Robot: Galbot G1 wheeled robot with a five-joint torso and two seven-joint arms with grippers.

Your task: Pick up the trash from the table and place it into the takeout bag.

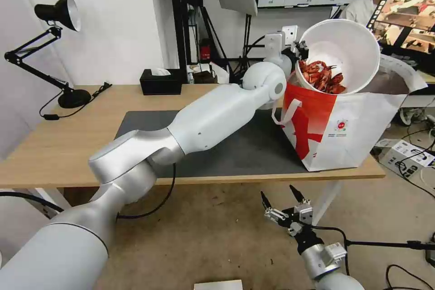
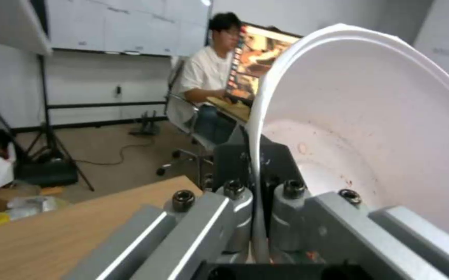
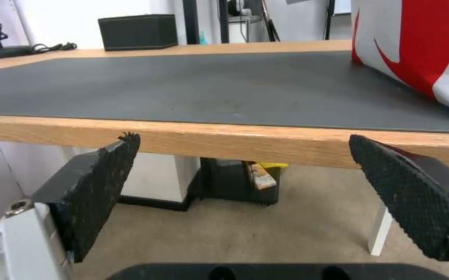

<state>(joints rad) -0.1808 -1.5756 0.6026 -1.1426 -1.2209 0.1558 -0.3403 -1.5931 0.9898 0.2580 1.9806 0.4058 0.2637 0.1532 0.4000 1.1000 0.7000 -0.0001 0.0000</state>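
Item: white round bowl (image 1: 349, 52), tipped steeply on edge above the mouth of the takeout bag (image 1: 349, 131); red crayfish shells (image 1: 322, 77) gathered at its lowest side, just over the opening. The tilt looks meant to spill the shells, or let the bowl slide, into the bag.

Item: left gripper (image 2: 258, 217), reached across the table (image 1: 59, 145); fingers (image 2: 237, 212) closed on the bowl's rim, one each side of the thin wall, so the bowl hangs from that edge.

Item: takeout bag, upright at the right end of the dark grey mat (image 1: 244, 149), mouth gaping to receive.

Item: right gripper (image 1: 285, 201), parked below the table's front edge; pads (image 3: 97, 190) spread wide, holding nothing.

Item: black tissue box (image 1: 161, 81), at the table's far edge, not trash.
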